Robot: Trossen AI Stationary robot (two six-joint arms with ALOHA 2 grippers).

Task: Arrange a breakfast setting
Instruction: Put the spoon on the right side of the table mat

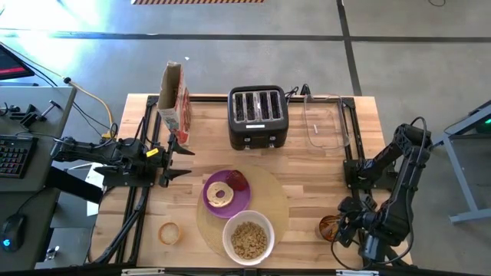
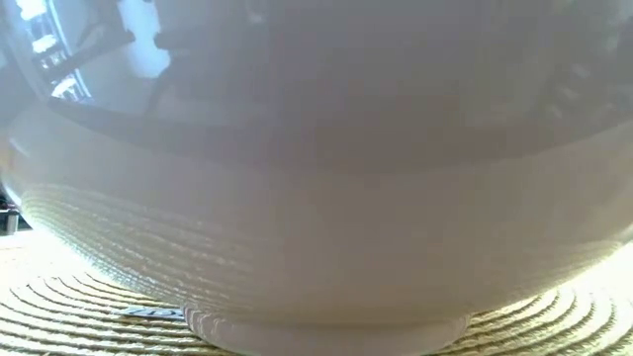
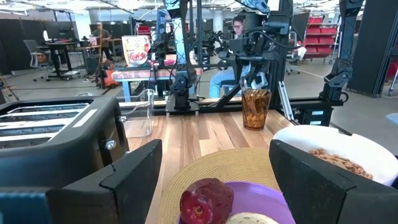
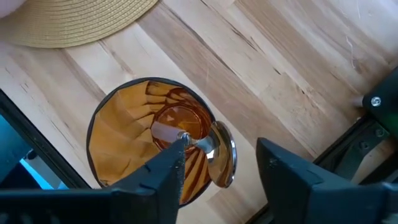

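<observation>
Spoon (image 4: 214,149) stands bowl-up inside the amber glass cup (image 4: 152,143), its handle running down into the glass, so its long axis is close to upright; the right gripper (image 4: 217,177) hangs directly over it, fingers spread, the spoon bowl lying between them but not pinched; this arm is far nearer than the left.

Cup sits on bare wood just beside the round tan mat (image 1: 272,195), which carries the purple plate (image 1: 226,193) and white bowl (image 1: 248,238); the left gripper (image 1: 178,161) waits spread by the cereal box (image 1: 173,96), whose print I cannot read.
</observation>
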